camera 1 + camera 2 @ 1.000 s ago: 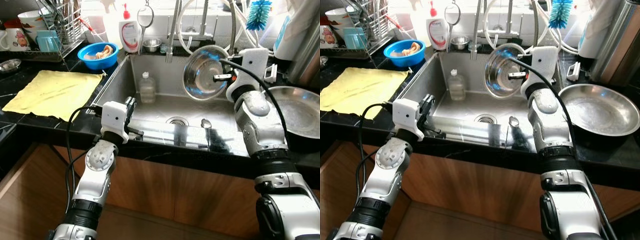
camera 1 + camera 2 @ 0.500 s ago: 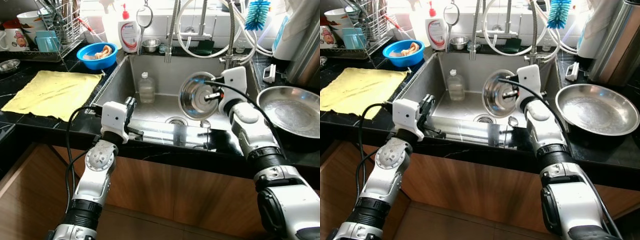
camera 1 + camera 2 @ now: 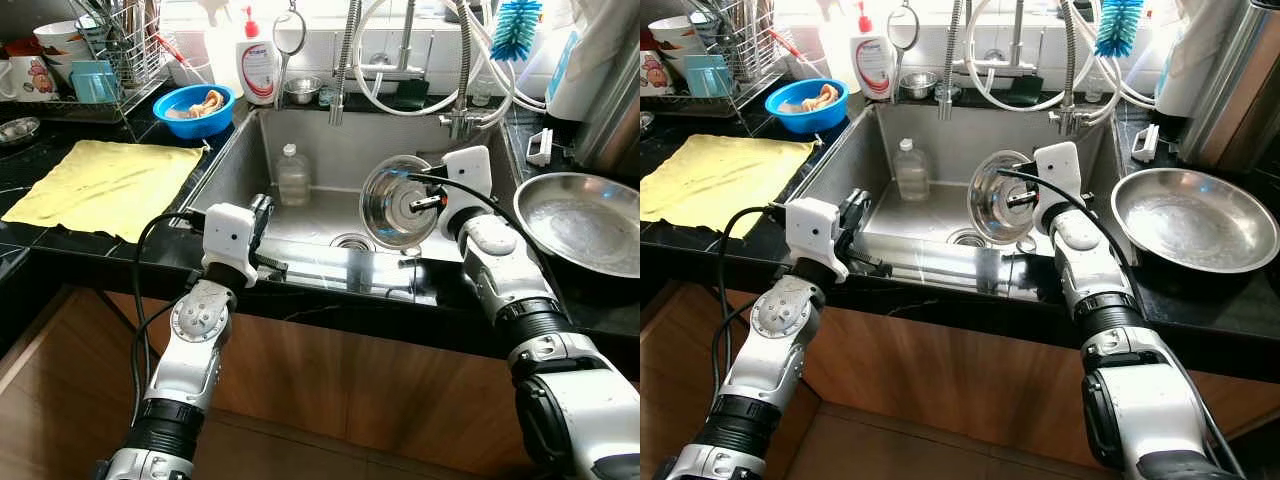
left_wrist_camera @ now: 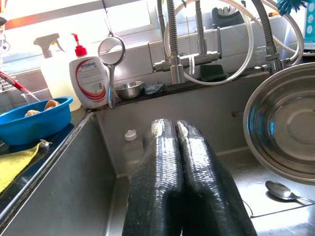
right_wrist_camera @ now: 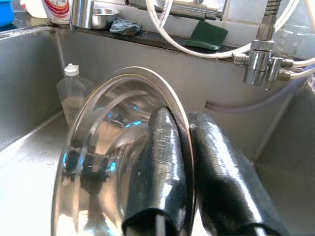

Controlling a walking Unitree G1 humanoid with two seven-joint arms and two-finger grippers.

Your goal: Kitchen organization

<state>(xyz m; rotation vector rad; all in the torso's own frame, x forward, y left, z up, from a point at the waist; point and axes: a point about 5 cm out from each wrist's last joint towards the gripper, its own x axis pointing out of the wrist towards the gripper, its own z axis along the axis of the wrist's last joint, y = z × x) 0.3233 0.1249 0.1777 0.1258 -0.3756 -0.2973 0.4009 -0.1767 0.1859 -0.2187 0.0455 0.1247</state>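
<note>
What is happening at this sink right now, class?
The right gripper pinches the rim of a steel bowl, holding it tilted on edge over the sink. A spoon and a clear bottle lie in the basin. The left gripper is shut and empty at the sink's front edge.

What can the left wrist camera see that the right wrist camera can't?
Left wrist view alone: the hanging strainer, a spoon on the sink floor, and the left gripper with fingers pressed together.

Right wrist view alone: the right gripper pinching the rim of the steel bowl close up.

Both: that steel bowl, the blue bowl, the soap bottle, the clear plastic bottle standing in the sink, the small steel cup and the green scrub pad on the ledge.
</note>
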